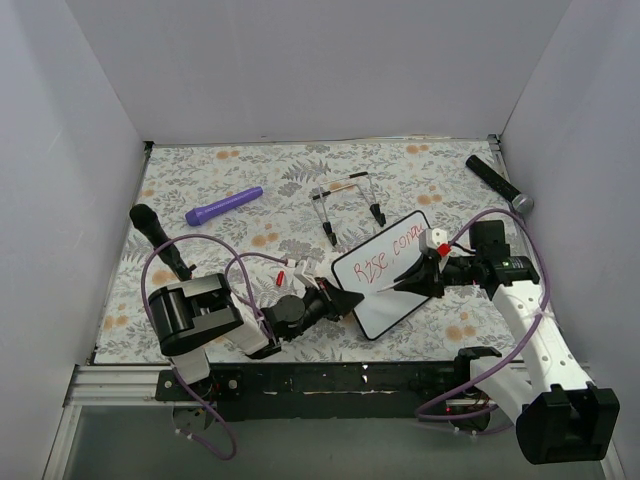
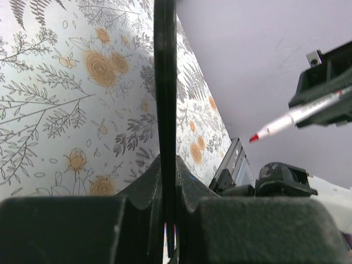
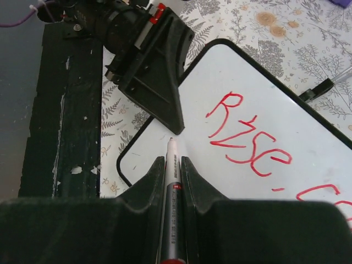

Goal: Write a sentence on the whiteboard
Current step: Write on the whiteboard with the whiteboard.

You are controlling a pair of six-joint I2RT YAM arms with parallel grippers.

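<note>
Held up off the floral table [image 1: 200, 180], the whiteboard [image 1: 378, 312] is set at a slant between the two arms. Its near-left edge is pinched by the left gripper [image 1: 348, 299], whose jaws are pressed onto the black rim (seen edge-on in the left wrist view), apparently so the board is not pushed about by the pen. A red marker [image 3: 172, 220] is clamped lengthwise in the right gripper [image 3: 172, 165], so that its tip is aimed at the blank lower-left part of the board. The tip appears to be lifted just off the surface. The sentence [image 3: 247, 137] is only partly written: "Rise" and the start of a second word in red. A wire stand [image 1: 345, 205] and a purple microphone [image 1: 225, 206] lie beyond the board, apart from it.
</note>
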